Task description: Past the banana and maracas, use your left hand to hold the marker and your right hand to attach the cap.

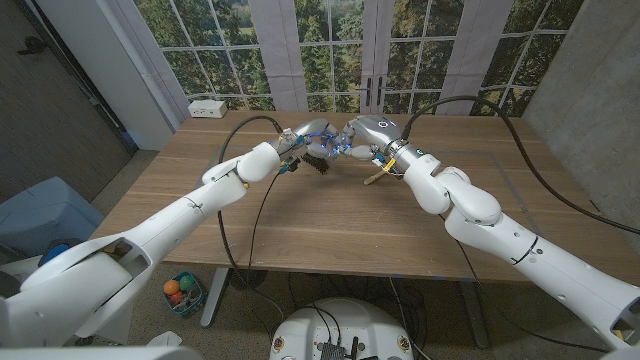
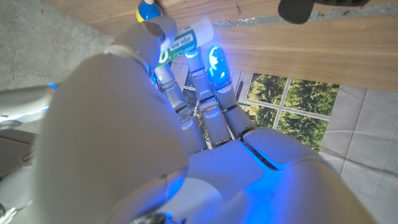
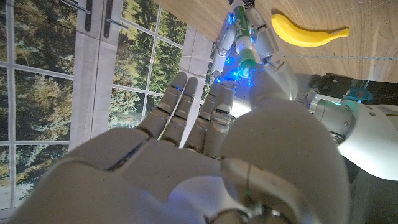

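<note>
The wooden table [image 1: 330,220] stands before tall windows [image 1: 300,40] facing trees. Above its far middle, the left hand [image 1: 305,140] clamps its fingers on the marker [image 2: 183,42]; the right hand [image 1: 365,135] meets it. Whether the right fingers pinch the cap cannot be determined. The banana [image 3: 308,34] lies nearby.

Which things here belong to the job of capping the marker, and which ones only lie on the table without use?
Belong to the job:
- marker, held in the left hand
- right hand, close against the left one
- cap: I cannot make it out

Just lying about:
- banana
- wooden stick beside the right wrist
- white box at the far table edge
</note>
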